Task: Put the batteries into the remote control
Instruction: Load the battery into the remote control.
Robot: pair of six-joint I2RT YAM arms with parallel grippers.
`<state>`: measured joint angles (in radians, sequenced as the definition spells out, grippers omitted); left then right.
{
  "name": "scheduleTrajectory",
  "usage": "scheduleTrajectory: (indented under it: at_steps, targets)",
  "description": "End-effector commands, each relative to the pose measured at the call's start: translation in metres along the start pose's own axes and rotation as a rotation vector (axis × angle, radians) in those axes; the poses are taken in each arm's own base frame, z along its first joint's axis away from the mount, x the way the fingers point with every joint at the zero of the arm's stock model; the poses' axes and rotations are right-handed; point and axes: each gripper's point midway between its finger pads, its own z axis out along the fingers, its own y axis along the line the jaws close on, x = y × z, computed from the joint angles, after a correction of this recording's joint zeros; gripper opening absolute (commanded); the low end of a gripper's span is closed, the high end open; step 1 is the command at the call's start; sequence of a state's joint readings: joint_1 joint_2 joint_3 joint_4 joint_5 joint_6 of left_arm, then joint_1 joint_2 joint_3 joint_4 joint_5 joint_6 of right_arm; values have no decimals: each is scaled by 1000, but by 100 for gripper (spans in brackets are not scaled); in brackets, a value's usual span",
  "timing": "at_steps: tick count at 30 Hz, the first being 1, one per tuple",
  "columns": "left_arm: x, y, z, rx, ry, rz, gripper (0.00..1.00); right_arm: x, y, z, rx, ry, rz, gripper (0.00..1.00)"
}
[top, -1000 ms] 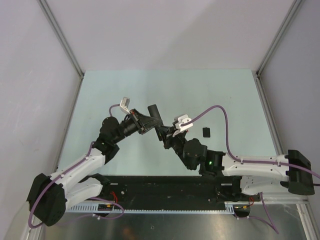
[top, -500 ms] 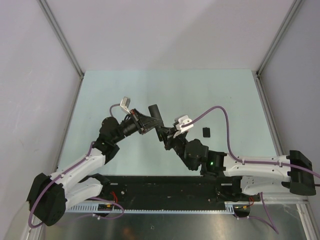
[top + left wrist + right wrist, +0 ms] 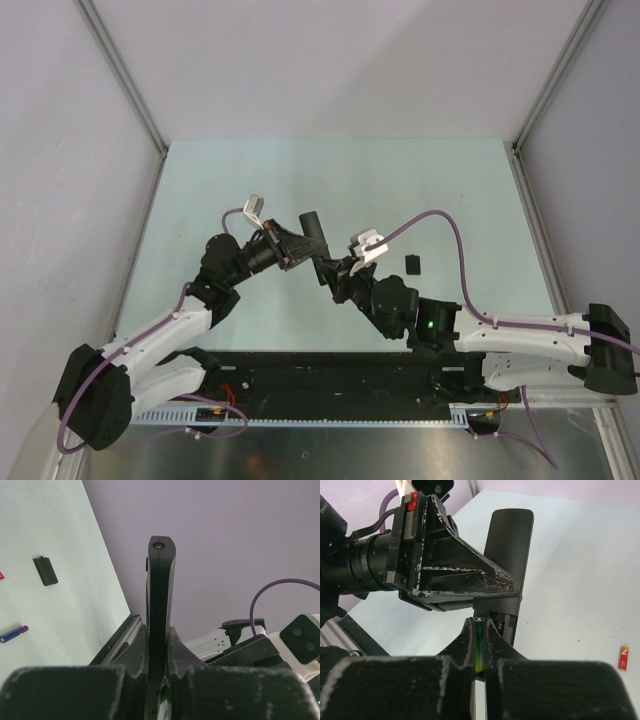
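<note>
My left gripper (image 3: pixel 292 250) (image 3: pixel 157 636) is shut on the remote control (image 3: pixel 311 230) (image 3: pixel 161 580), a slim black bar held off the table with its free end pointing away. In the right wrist view the remote control (image 3: pixel 510 540) shows its open battery recess at the gripped end, just below the left gripper's fingers (image 3: pixel 455 575). My right gripper (image 3: pixel 322 268) (image 3: pixel 480 626) is shut on the green battery (image 3: pixel 479 645), whose tip sits right at the recess. A red battery (image 3: pixel 623 658) and a blue-purple battery (image 3: pixel 14 634) lie on the table.
A small black battery cover (image 3: pixel 413 263) (image 3: pixel 45 570) lies on the pale green table (image 3: pixel 450 190) to the right of the grippers. Grey walls and metal rails (image 3: pixel 140 110) bound the table. A purple cable (image 3: pixel 440 225) loops over the right arm.
The right arm has edged slightly right and back, keeping the green battery close to the remote. The left gripper keeps the remote almost still.
</note>
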<state>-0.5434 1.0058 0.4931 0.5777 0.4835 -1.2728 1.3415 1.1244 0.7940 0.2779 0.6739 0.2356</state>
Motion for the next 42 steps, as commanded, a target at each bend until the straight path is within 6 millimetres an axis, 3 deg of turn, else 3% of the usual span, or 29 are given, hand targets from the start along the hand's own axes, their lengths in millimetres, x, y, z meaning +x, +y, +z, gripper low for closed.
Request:
scheduleTrajectory:
  at_steps: [1,17,19,26,42]
  targets:
    - [-17,-53,0,158,-57,68,0,27,-6,-4,5,114,-27,0]
    - [-24,-76,-1,214,-79,85,0,66,-19,5,52,296,21,0]
    - [-25,-72,-1,203,-87,66,0,63,-20,7,63,313,31,0]
    - [-22,-49,1,174,-91,-21,0,84,-28,2,95,424,40,0]
    - [-30,-64,0,237,-100,3,0,120,-6,-6,27,552,89,0]
